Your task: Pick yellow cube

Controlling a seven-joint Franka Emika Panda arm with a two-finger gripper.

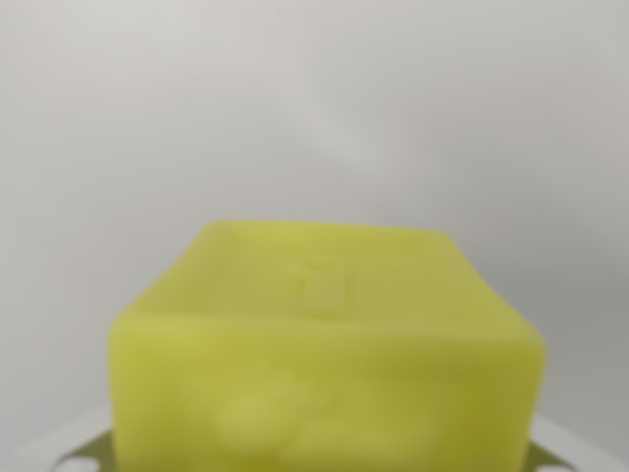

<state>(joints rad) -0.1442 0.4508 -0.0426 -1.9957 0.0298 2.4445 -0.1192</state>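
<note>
The yellow cube (324, 344) fills the lower middle of the wrist view, very close to the camera and out of focus. Its top face has a faint raised mark, and its front face looks slightly dented. Pale finger parts (69, 442) show at the bottom left and bottom right corners, pressed against the cube's two sides. My gripper (324, 457) is shut on the cube, which sits between the fingers. The cube's underside and the fingertips are cut off by the lower edge.
Behind the cube there is only a plain, blurred grey-white surface (314, 108) with a faint lighter streak near the upper middle. No other objects or edges show.
</note>
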